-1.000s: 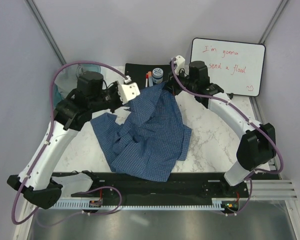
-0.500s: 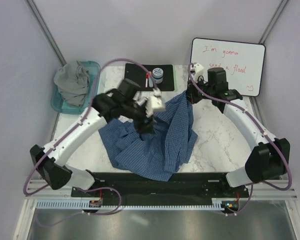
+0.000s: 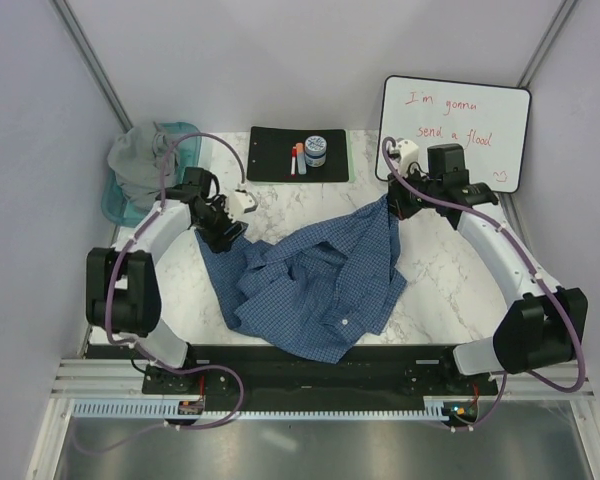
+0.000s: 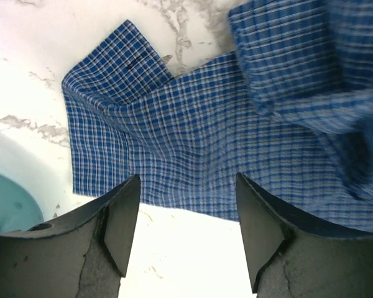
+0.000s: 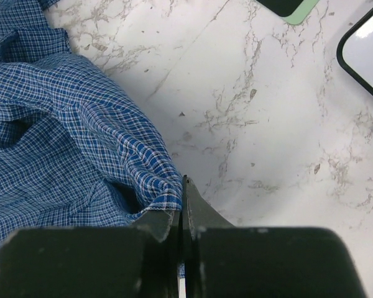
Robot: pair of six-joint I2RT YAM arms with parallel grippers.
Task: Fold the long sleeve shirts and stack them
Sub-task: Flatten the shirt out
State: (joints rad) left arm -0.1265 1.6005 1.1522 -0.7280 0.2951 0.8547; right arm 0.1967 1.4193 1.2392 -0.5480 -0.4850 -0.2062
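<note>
Release is the change: the left gripper [image 4: 186, 198], which a second ago was clamped on the blue-and-white checked shirt [image 3: 315, 280] and held it up over the middle of the table, now has its jaws wide apart with nothing between them; it hovers just over the sleeve end and its cuff [image 4: 115, 62], at the left edge of the garment in the overhead view, and the arm has swung back towards the teal tub [image 3: 188, 132]. The shirt has come down with it and lies rumpled across the centre of the marble table [image 3: 440, 280], lower and more spread than before but far from flat (body and sleeves are bunched over one another). The right gripper [image 5: 181, 205] stays closed on a pinch of hem at the garment's upper right, so that corner stands in a small peak. The grey shirt [image 3: 138, 165] sits heaped in the tub at the upper left. Folding has not begun, as I judge it; this looks like a regrip during spreading, and the left gripper probably needs a fresh hold on the cuff or left edge to draw the cloth flat against the right's hold.
</note>
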